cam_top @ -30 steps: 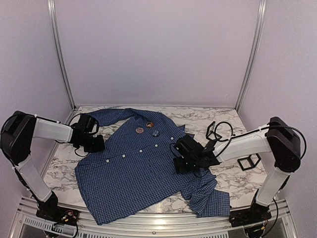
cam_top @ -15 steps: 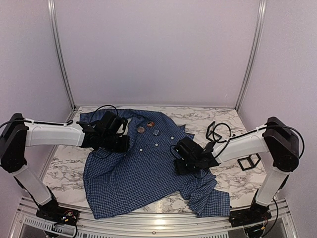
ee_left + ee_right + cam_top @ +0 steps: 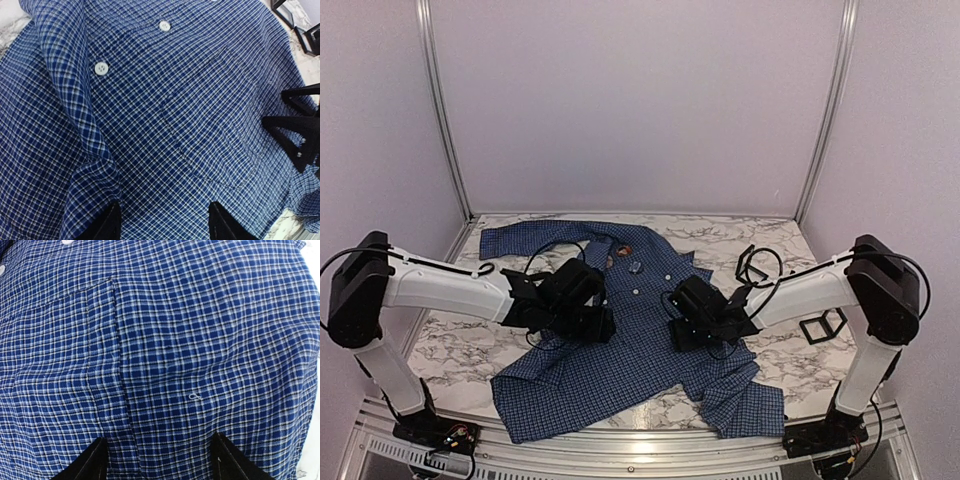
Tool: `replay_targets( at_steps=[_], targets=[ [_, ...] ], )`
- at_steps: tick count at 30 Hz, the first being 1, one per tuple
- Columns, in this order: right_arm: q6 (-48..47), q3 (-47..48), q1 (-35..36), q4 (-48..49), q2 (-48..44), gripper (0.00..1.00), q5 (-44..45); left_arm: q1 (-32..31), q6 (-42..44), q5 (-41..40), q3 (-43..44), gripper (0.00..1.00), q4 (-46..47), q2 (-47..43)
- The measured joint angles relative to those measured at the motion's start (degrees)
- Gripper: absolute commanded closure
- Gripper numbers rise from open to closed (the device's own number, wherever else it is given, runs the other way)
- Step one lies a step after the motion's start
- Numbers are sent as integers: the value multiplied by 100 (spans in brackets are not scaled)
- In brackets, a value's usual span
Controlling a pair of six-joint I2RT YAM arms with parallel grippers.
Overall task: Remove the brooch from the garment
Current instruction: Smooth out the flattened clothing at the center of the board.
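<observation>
The brooch lies near the garment's collar, beyond the left hand.

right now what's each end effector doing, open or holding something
left end effector: open, over the garment, holding nothing
right end effector: open, over the garment, holding nothing
</observation>
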Motion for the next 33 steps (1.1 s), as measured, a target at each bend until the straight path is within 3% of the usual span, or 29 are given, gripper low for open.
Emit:
replay_targets(
  at_steps=[9,16,23,29,33],
  targets=[
    [-7,133,0,11,122,32,33,149,-415,-623,-20,33,-90,-1388],
    [-31,188,0,-9,160,32,31,1231,-879,-839,-975,32,-103,-2065],
    [-33,197,0,-22,160,32,28,2070,-1198,-188,-1996,27,203,-2094],
    [-28,195,0,-22,160,31,28,2295,-1390,393,-2044,27,1005,-1674],
    [-24,164,0,20,151,32,31,2391,-1547,660,-2052,33,1506,-1246]
  ],
)
